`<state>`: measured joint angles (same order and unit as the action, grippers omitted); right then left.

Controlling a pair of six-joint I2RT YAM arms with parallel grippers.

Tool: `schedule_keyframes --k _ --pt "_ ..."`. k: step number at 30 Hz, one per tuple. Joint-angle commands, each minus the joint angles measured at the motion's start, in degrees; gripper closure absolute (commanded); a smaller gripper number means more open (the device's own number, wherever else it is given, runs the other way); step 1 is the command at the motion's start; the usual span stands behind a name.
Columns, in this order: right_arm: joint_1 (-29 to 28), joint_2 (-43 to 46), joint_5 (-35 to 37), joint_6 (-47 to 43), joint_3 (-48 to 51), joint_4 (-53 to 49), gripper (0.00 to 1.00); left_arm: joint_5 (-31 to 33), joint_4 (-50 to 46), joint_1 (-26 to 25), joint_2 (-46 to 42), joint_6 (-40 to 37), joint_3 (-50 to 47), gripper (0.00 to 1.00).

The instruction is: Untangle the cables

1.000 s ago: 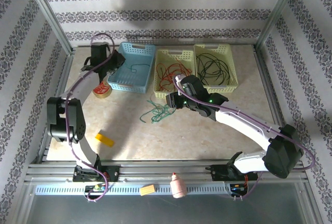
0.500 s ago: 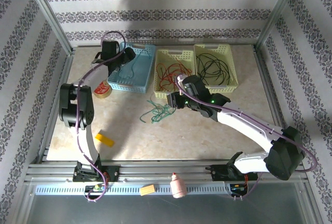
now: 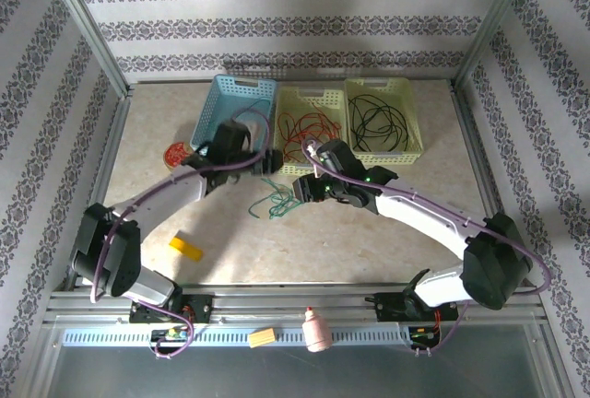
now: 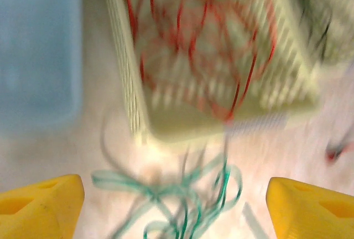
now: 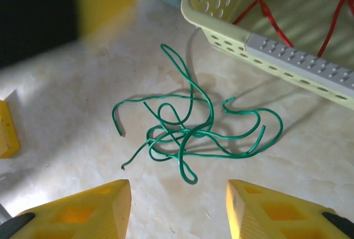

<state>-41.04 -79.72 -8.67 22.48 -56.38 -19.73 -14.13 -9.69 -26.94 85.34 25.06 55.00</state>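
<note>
A tangle of green cables [image 3: 277, 200] lies on the table in front of the baskets. Red cables [image 3: 309, 126] fill the middle yellow basket [image 3: 288, 151], and black cables [image 3: 376, 120] lie in the right yellow basket [image 3: 412, 117]. My left gripper [image 3: 270, 162] hovers open just behind the green cables [image 4: 185, 197], its yellow fingertips [image 4: 38, 206] wide apart and holding nothing; this view is blurred. My right gripper [image 3: 300, 186] stands open on the right of the tangle. In its wrist view the green cables [image 5: 191, 134] lie just beyond its fingertips [image 5: 77, 211], clear of them.
A blue basket [image 3: 210, 135] stands at the back left. A roll of tape [image 3: 175, 152] lies left of it, and a yellow block [image 3: 185, 248] sits nearer the front left. A small bottle [image 3: 316, 327] rests on the front rail.
My left arm has swung from the blue basket at the back left to the centre, above the green cables, and its jaws have opened. My right gripper has opened wider.
</note>
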Motion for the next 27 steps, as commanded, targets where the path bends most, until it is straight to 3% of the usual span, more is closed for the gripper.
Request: schedule_keyframes --k 1,18,27 --pt "-0.23 -1.07 -2.46 -1.35 0.49 -2.03 0.49 -4.33 5.90 -1.89 -0.39 0.31 -6.31 0.15" --pt "-1.66 -3.42 -4.08 -5.04 -1.12 -4.88 0.56 -1.71 5.28 -4.26 5.23 -2.20 -4.58 0.16" --pt "2.12 -3.53 -8.49 -4.21 -1.11 -3.22 0.55 0.99 2.75 -4.26 6.68 -4.02 -1.93 0.16"
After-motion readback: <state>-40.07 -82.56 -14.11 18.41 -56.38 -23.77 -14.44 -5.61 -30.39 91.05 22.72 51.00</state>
